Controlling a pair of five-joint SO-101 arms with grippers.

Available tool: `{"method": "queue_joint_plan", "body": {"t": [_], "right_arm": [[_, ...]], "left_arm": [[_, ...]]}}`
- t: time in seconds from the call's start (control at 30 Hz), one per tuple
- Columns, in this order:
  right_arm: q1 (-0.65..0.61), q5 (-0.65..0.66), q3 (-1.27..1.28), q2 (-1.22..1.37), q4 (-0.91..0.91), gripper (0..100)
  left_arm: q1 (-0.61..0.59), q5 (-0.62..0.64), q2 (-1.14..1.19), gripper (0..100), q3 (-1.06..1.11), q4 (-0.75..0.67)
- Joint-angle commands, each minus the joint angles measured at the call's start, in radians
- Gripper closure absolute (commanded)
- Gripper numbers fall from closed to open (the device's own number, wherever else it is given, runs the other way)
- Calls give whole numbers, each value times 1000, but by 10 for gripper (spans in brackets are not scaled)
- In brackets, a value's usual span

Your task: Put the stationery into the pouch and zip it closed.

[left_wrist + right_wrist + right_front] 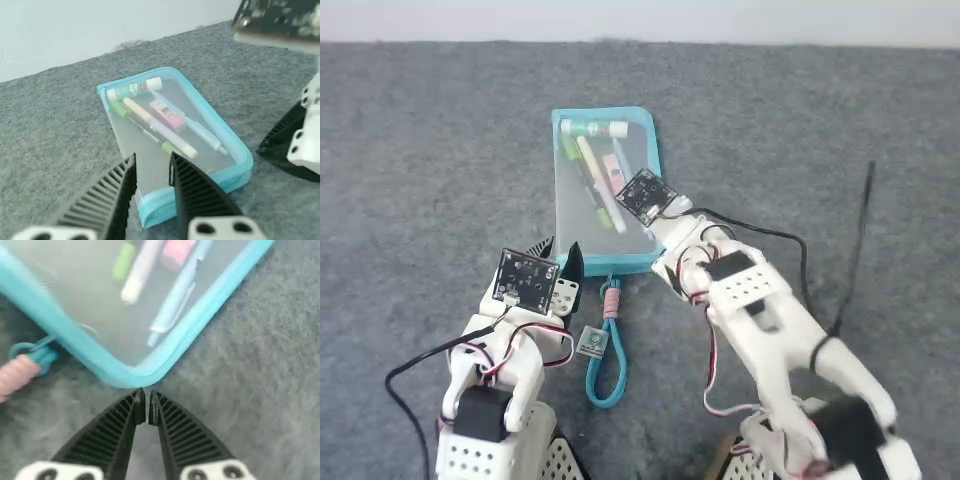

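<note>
closed to a sliver on the right gripper (pixel 145 401), ribbed faces almost meeting, nothing visibly caught between. sits just off the near right corner of the pouch (pixel 572 215), touching or very nearly touching the teal zip edge there; cannot tell which. spread apart on the left gripper (pixel 152 160), gripping nothing, hanging over the near left corner of the same pouch.

lies flat on the grey cloth (pixel 440 150) between the two arms, clear-walled, with the stationery (pixel 155 127) already inside: pens, a marker, a pink eraser, a capped stick across the far end. trails a teal strap (pixel 610 300) with a pink coil toward the near side from the middle of the near edge, probably fixed to the zip pull. cannot tell whether zipped all the way round.

most likely to go wrong first: dragging the whole pouch instead of the slider, given no clamp on it from either side and so light a load. next: pinching zip tape or clear wall rather than the pull, with the right tips at the corner and not at the strap. also possible: snagging the strap loop while crossing the near edge and skewing the pouch. worth pinning the near left corner before any pull.
</note>
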Motion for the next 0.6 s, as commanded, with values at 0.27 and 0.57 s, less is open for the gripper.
{"method": "queue_joint_plan", "body": {"t": [0.27, 0.57], "right_arm": [[-151, -121, -49, -130, 174, 940], [-64, -126, -18, -131, 148, 905]], "left_arm": [[3, -3, 3, 895, 19, -25], [118, 32, 3, 894, 87, -92]]}}
